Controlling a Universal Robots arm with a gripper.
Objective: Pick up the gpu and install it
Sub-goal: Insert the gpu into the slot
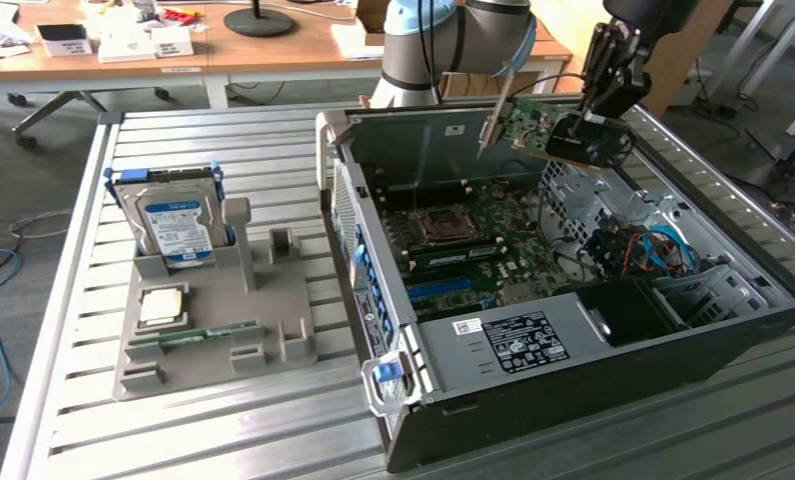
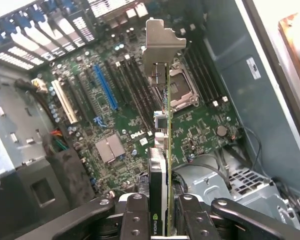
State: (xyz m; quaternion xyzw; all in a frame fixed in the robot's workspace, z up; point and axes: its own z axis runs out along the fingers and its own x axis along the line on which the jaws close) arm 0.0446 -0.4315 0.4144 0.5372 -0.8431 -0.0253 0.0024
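gpu [image 1: 528, 122]: picked up, not yet installed. Suspended on edge over the far side of the open computer case [image 1: 637, 385], well apart from the motherboard [image 2: 120, 130]. Clamped at one end between the partly closed fingers [image 2: 135, 220] of the gripper [image 2: 162, 225]. Seating in a slot outstanding.

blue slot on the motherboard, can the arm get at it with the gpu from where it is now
Probably yes. The gripper holds the gpu above the open case, and the blue slot lies uncovered, with no cable across it.
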